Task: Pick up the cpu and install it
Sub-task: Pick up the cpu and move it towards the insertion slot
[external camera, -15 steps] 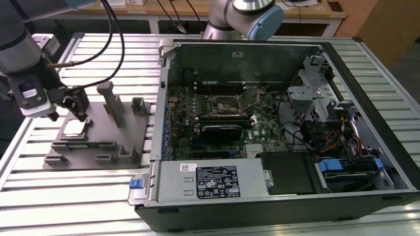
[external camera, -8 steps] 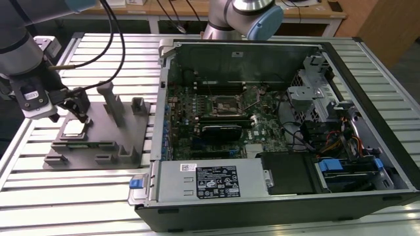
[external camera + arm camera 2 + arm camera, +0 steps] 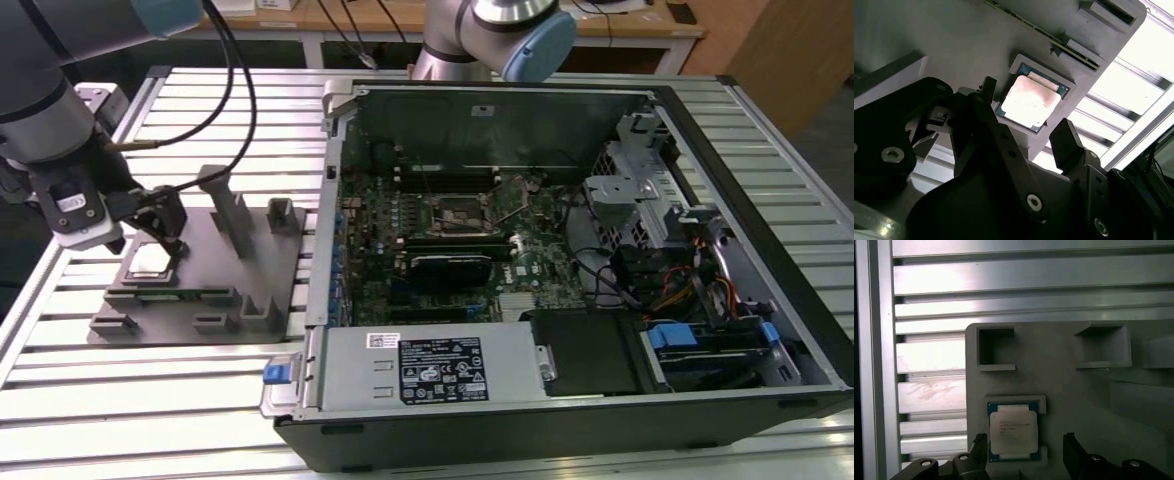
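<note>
The gripper point(image 3: 151, 238) hung part open and empty over the cpu point(image 3: 150, 262), which lay flat, metal top up, in a rimmed recess of the grey fixture point(image 3: 214, 290) at the exterior view's left, well apart from the open computer case point(image 3: 534, 250). In both wrist views the fingers point(image 3: 1070, 446) stood clear of two opposite edges of the near-square chip. Its long axis was hard to tell.

One cpu point(image 3: 1013, 434), one gripper point(image 3: 1025, 442), one fixture point(image 3: 1064, 380) (grey), one computer case point(image 3: 561, 440).
</note>
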